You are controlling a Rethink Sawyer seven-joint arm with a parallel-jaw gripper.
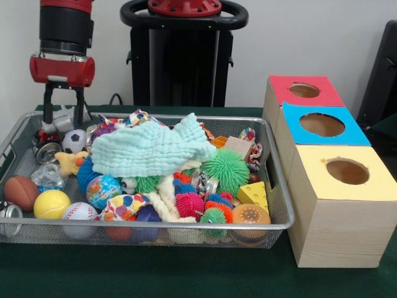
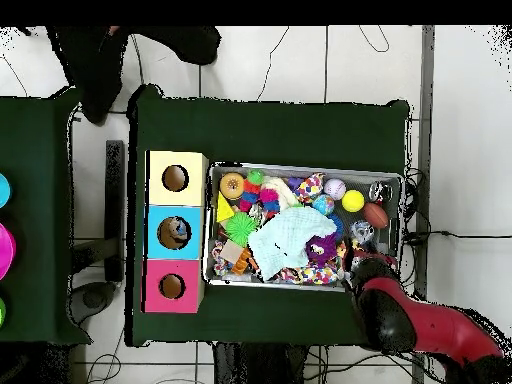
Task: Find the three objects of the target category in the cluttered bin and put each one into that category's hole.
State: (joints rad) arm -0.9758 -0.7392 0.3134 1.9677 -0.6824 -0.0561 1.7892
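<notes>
Green table (image 1: 186, 276), full wire bin (image 1: 282, 214); I had the gripper (image 1: 62, 121) in its corner, fingers seemingly clamped on a grey toy (image 1: 62, 119); next, lift toward the boxes (image 1: 338, 205).

I'm looking across a dark green tabletop (image 1: 155, 273), its cloth running right to the near edge. Behind it a plain pale wall (image 1: 310, 37) fills the back, evenly lit, with no harsh shadows. A dark chair-like shape (image 1: 381, 74) sits at the right edge. From above, I see a white tiled floor (image 2: 300, 70) around the tabletop, black cables (image 2: 440, 235) trailing over it, and a second green table (image 2: 30, 220) off to one side.
</notes>
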